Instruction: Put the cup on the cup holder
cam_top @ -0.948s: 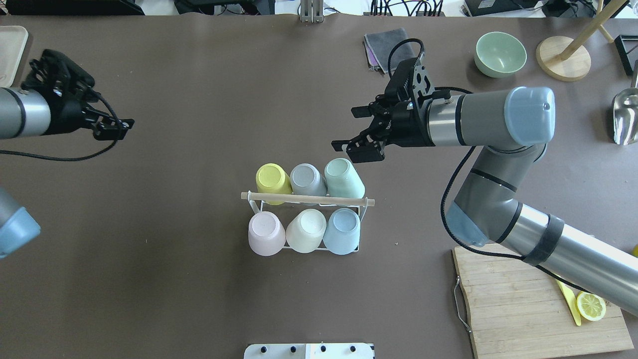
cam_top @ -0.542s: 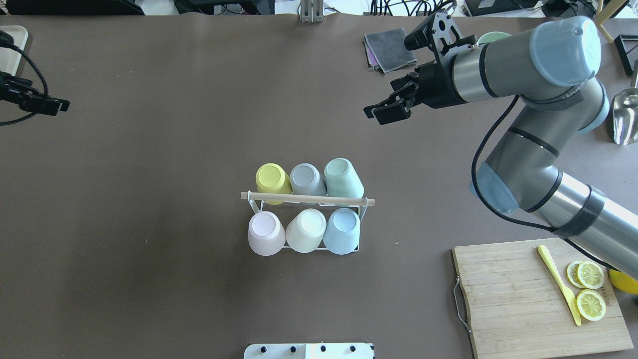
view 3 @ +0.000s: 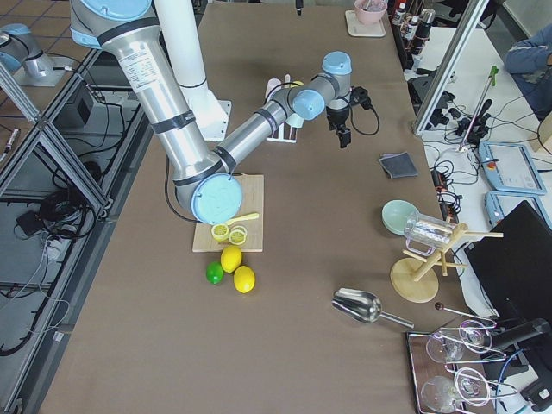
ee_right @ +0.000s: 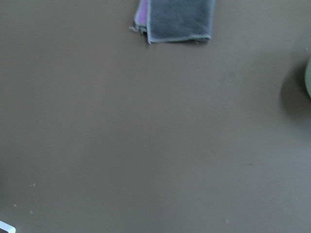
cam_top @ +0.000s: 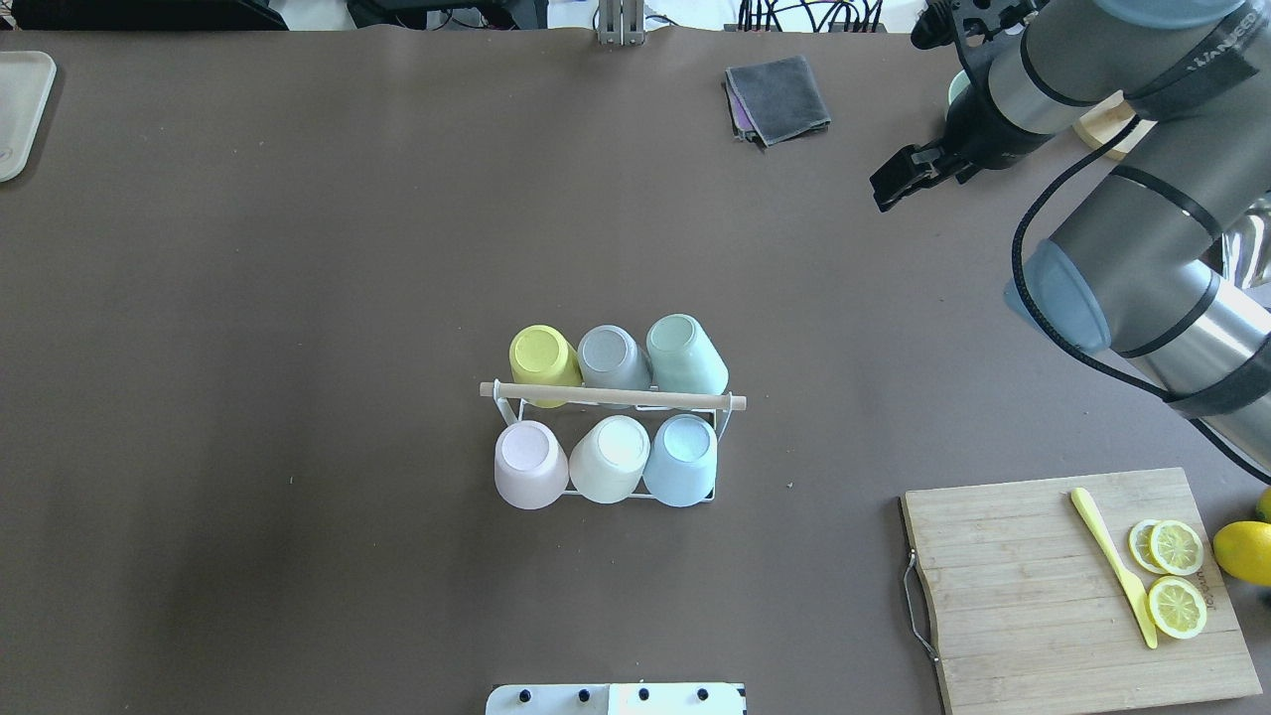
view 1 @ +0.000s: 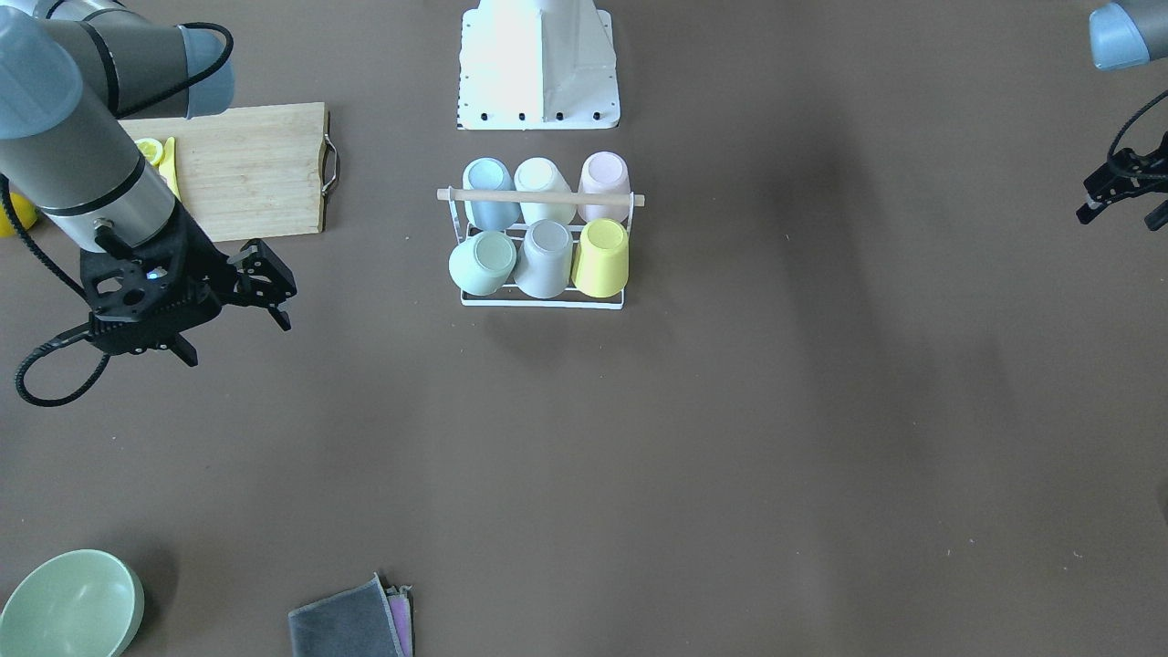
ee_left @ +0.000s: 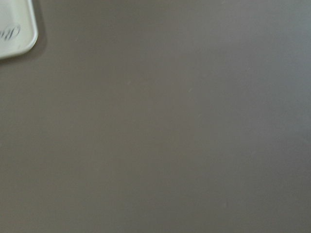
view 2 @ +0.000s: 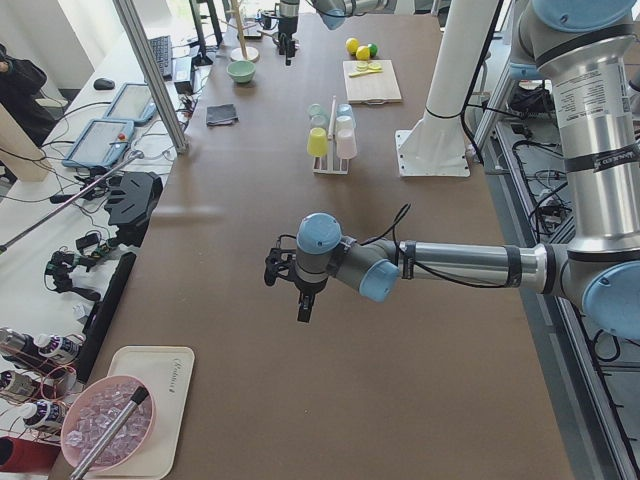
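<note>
The cup holder [cam_top: 728, 415], a white wire rack with a wooden rod [cam_top: 611, 395] across the top, stands at the table's middle; it also shows in the front view [view 1: 543, 299]. Several cups sit upside down on it: yellow [cam_top: 541, 356], grey [cam_top: 611, 357] and mint green [cam_top: 683, 356] in the far row, pink [cam_top: 529, 465], cream [cam_top: 609, 459] and light blue [cam_top: 681, 459] in the near row. My right gripper [view 1: 239, 340] is open and empty, far to the rack's right; it also shows in the overhead view [cam_top: 894, 184]. My left gripper [view 1: 1118, 219] is open and empty at the table's left end.
A wooden cutting board [cam_top: 1023, 596] with lemon slices [cam_top: 1177, 576] and a yellow knife [cam_top: 1112, 566] lies front right. A grey cloth [cam_top: 779, 97] and a green bowl [view 1: 68, 607] lie at the far side. A white tray [cam_top: 20, 109] is far left.
Both arms have drawn away from the rack: the right gripper to the far right and toward the far side, the left gripper out of the overhead view on the left. The rack and cups have not moved.
</note>
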{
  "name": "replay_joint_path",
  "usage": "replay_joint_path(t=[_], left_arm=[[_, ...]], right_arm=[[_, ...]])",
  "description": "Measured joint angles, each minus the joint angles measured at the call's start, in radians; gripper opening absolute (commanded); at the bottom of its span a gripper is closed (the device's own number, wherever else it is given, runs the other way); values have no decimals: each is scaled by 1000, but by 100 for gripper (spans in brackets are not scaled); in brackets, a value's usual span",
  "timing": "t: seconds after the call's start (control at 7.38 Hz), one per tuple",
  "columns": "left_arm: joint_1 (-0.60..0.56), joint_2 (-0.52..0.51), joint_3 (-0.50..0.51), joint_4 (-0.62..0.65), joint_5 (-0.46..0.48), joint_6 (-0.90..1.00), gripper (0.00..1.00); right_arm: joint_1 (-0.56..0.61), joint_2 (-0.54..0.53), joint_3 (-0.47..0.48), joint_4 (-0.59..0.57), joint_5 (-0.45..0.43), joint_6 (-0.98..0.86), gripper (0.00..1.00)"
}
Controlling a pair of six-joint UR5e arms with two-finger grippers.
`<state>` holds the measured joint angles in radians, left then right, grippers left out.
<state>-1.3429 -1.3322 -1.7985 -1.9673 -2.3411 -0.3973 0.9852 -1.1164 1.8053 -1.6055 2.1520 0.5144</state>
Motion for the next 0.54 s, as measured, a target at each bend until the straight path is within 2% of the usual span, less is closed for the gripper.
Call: replay_joint_path(t=[0.27,0.54], left_arm=[[-47,-40,-1,211,-35,0,98],[-70,-51,0,276,-37,0,98]], right_arm=[[85,-65,9,-149,94,-9,100],[160,-203,56,-196,145,-19,100]])
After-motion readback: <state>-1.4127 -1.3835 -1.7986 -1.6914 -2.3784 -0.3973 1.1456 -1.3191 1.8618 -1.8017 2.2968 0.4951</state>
